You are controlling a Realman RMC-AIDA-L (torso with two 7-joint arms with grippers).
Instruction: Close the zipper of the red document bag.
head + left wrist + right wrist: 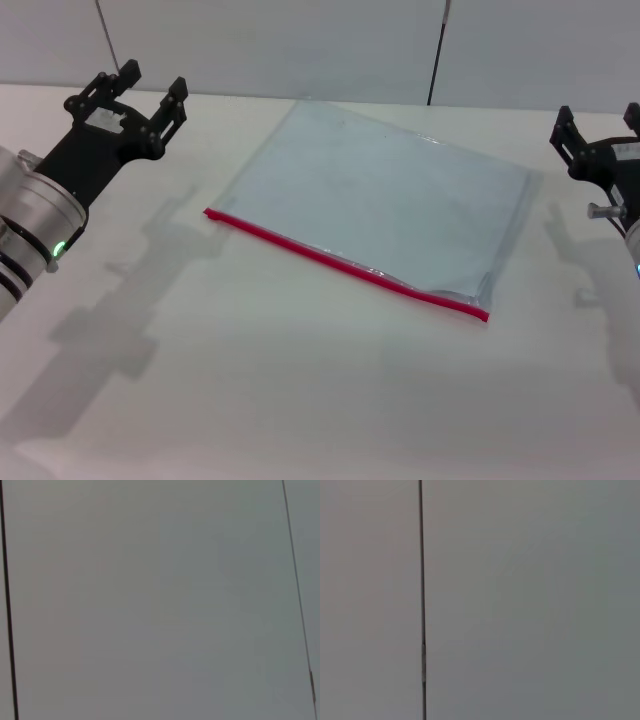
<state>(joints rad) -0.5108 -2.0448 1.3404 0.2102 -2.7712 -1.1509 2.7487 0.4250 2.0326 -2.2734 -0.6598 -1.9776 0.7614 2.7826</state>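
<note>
Beside the red document bag, left tool raised, fingers apart, right tool likewise, both clear of it.

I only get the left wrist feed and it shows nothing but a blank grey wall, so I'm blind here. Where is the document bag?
Observer: In the head view the red document bag lies flat on the white table, midway between both arms.
Operator: Which edge has the zipper?
Observer: The zipper runs along the long edge nearest the robot, slanting from the robot's left toward its right.
Operator: Is my left gripper near it?
Observer: No. The left gripper is open, off to the left of the bag and touching nothing.
Operator: And the other arm?
Observer: The right gripper sits at the far right edge, clear of the bag, open too.
</note>
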